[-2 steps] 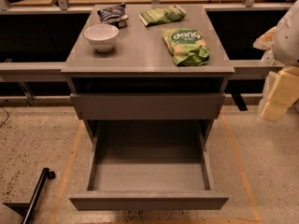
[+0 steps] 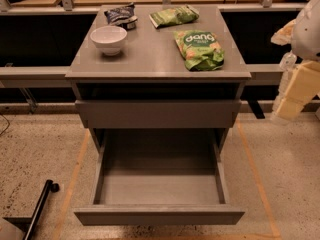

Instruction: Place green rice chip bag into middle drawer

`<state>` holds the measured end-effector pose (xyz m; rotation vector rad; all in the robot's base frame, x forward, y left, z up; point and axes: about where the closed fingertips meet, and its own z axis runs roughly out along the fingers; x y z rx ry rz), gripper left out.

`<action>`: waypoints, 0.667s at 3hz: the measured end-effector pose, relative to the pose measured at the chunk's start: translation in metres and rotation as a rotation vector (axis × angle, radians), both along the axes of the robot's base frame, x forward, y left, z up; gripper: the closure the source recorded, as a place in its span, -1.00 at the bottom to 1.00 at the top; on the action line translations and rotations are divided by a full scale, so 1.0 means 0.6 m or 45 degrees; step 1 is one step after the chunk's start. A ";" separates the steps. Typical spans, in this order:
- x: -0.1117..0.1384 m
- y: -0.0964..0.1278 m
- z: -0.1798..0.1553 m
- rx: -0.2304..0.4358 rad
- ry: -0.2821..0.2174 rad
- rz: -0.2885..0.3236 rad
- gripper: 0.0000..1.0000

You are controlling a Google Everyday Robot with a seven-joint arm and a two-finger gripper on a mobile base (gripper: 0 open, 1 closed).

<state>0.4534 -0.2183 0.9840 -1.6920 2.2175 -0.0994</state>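
Note:
The green rice chip bag [image 2: 199, 49] lies flat on the right part of the grey cabinet's top [image 2: 150, 64], its "dang" lettering facing up. The middle drawer [image 2: 159, 184] is pulled fully out at the bottom of the cabinet, and its grey floor is bare. My gripper [image 2: 294, 91], with cream-coloured parts, hangs at the right edge of the view. It is beside the cabinet, well above its top, off to the right of the bag and apart from it. It holds nothing that I can see.
A white bowl [image 2: 108, 39] stands on the left of the top. A dark blue-black bag [image 2: 120, 14] and a slimmer pale green bag [image 2: 173, 16] lie at the back. A narrower drawer front [image 2: 157, 114] is shut above the open drawer. A black pole [image 2: 37, 211] lies on the floor at lower left.

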 end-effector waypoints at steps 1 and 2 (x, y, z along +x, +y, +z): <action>0.047 -0.004 0.014 0.048 -0.046 0.003 -1.00; 0.112 0.000 0.039 0.124 -0.089 0.037 -1.00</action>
